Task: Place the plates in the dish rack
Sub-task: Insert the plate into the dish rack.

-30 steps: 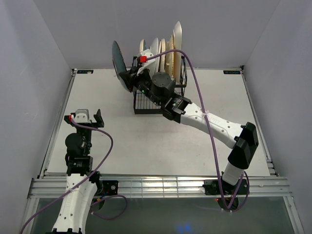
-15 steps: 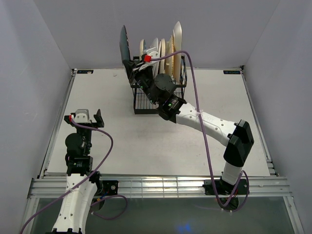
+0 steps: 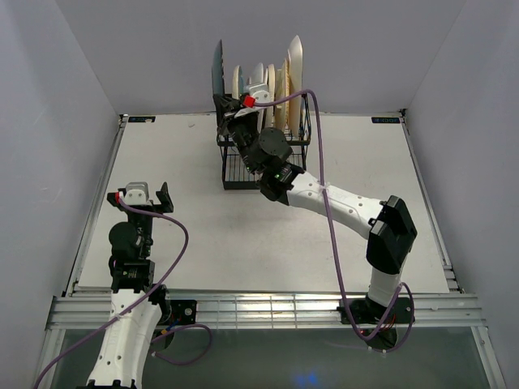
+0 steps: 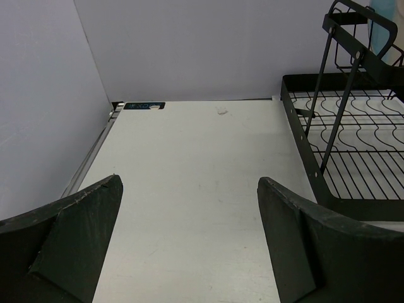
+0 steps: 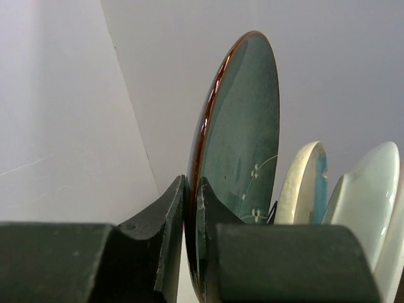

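Tipped leftward a second ago, the teal plate [image 3: 217, 69] now stands upright over the left end of the rack [image 3: 235, 174], just beside the other plates [image 3: 276, 81] already slotted to its right. The right gripper [image 3: 229, 109] is clamped on its lower rim, pinching the edge. Whether the plate sits in a slot yet I cannot tell, as the gripper hides that spot. No plate lies on the table [image 3: 203, 243], so this is probably the last one, with only seating and release left. The left gripper [image 3: 139, 197] waits wide apart, near left, holding nothing.
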Available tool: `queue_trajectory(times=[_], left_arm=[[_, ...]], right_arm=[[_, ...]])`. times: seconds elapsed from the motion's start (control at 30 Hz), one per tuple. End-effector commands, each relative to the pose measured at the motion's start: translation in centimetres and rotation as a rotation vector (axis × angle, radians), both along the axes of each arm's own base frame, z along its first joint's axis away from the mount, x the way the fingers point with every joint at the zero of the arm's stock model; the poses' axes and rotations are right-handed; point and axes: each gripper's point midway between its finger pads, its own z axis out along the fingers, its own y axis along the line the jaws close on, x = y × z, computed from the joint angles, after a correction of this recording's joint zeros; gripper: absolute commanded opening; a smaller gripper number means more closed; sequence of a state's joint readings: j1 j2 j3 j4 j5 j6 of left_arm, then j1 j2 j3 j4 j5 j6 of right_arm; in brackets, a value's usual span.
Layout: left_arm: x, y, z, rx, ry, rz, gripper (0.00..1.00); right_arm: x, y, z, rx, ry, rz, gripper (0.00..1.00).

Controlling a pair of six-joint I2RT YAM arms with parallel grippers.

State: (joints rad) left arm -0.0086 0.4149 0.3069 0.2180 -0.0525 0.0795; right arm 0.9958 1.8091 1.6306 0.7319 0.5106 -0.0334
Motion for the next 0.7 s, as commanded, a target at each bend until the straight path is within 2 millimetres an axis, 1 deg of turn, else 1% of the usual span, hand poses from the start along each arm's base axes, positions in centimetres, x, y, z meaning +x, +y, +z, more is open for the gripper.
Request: queue_trajectory(times=[0.0,0.07,0.1,0.23,0.3,0.33,0.4,0.63,0.67], left_arm=[[-0.1,0.2,0.2,0.000,-0.016,0.007,0.98],[-0.1,0.2,0.3,0.000,-0.017,0.007,0.98],[-0.1,0.2,0.3,0.000,-0.017,0.008,0.98],[-0.1,0.2,0.2,0.002,-0.016,0.006,0.98],[-0.1,0.1,0.2,0.000,-0.016,0.004,0.98],[-0.1,0.2,0.3,0.000,-0.017,0.005,0.98],[-0.1,0.2,0.2,0.000,-0.016,0.005,0.98],[-0.1,0.2,0.2,0.000,-0.016,0.005,0.98],[-0.1,0.2,0.3,0.002,-0.017,0.006,0.98]], right_arm=[[-1.4,-5.1,7.9,0.287,-0.175,-0.035,0.08],[-1.3,-5.6,7.7,0.309,-0.182,-0.033,0.08],[-1.0,-5.7,7.0,0.302,-0.176,-0.037,0.08],[-0.2,-6.3,6.0,0.328,-0.159,-0.032,0.08],[0.1,-6.8,5.8,0.347,-0.159,-0.027,0.08],[0.3,-6.7,5.2,0.342,-0.154,-0.023,0.08],[0.4,-7.0,5.2,0.359,-0.159,-0.016,0.08],[0.9,-6.6,4.2,0.353,-0.157,-0.019,0.08],[1.0,-6.7,4.3,0.355,-0.161,-0.021,0.08]])
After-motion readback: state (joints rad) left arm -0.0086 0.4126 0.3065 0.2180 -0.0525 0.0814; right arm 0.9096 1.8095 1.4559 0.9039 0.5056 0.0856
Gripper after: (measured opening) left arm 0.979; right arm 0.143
